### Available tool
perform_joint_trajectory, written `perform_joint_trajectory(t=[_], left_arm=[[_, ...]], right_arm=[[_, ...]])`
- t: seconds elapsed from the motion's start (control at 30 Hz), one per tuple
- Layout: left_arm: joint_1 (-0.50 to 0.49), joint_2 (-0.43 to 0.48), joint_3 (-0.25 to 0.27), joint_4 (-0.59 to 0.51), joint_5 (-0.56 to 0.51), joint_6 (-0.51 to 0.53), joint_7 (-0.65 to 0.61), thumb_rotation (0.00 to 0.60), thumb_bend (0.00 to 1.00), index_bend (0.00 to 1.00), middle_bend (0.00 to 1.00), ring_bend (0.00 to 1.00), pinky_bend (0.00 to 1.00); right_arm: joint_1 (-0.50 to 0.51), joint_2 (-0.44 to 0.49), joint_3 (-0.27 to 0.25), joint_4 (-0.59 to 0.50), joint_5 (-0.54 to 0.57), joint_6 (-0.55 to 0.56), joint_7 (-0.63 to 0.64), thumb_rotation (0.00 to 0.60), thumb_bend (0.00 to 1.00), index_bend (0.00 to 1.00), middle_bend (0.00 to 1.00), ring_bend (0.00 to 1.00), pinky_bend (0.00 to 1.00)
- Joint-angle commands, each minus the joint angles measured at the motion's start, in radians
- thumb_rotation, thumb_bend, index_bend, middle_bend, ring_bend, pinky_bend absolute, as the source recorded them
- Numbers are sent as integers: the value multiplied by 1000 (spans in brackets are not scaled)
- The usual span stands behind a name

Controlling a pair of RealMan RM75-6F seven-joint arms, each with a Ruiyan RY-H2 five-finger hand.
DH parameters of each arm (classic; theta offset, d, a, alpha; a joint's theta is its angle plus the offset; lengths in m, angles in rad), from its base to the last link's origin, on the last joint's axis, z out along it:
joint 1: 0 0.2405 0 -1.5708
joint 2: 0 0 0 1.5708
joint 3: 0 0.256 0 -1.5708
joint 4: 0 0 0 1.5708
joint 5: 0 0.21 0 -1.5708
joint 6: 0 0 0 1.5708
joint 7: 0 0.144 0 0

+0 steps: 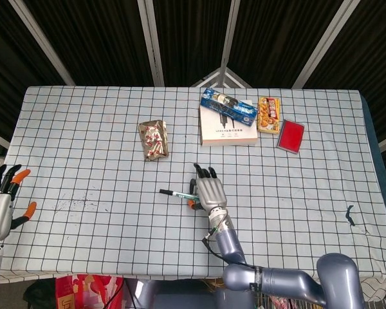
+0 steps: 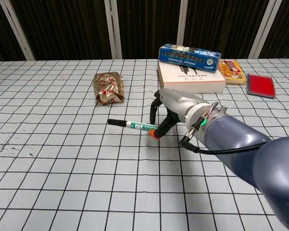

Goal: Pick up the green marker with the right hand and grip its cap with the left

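Note:
The green marker (image 1: 177, 194) (image 2: 135, 126) lies nearly level near the middle of the checked cloth, its black cap (image 2: 114, 123) pointing left. My right hand (image 1: 209, 192) (image 2: 176, 108) grips the marker's right end, fingers curled down around it, with an orange fingertip (image 2: 155, 133) under the barrel. Whether the marker is clear of the cloth I cannot tell. My left hand (image 1: 0, 206) hovers at the far left table edge, fingers spread and holding nothing; only the head view shows it.
A gold snack packet (image 1: 154, 140) (image 2: 108, 87) lies behind and left of the marker. Further back are a white box (image 1: 228, 132) (image 2: 192, 81) with a blue pack (image 1: 228, 106) (image 2: 189, 51) on it, a snack tray (image 1: 268, 114) and a red case (image 1: 291, 135) (image 2: 260, 85).

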Motion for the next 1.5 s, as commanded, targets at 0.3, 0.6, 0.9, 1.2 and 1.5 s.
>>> perform_joint_trajectory(t=[0.3, 0.6, 0.9, 1.2, 1.5], left_arm=[[-64, -39, 3, -93, 79, -44, -1, 600, 424, 237, 144, 0, 0], [-127, -138, -6, -153, 147, -68, 61, 600, 424, 302, 197, 0, 0], [-187, -280, -36, -149, 162, -83, 119, 600, 424, 360, 229, 0, 0], [-223, -337, -62, -154, 150, -98, 198, 600, 417, 357, 223, 0, 0], [-245, -346, -40, -150, 138, -141, 278, 600, 365, 295, 187, 0, 0]], right_arm=[[-42, 208, -13, -385, -72, 108, -67, 600, 546, 697, 54, 132, 42], [-20, 248, 2, -503, -48, 160, -121, 600, 546, 701, 54, 132, 42], [13, 246, 17, -537, -11, 205, -158, 600, 545, 706, 54, 132, 42], [25, 254, 18, -532, 19, 215, -150, 600, 546, 706, 53, 132, 42], [34, 258, 5, -525, 21, 220, -133, 600, 549, 706, 53, 132, 42]])
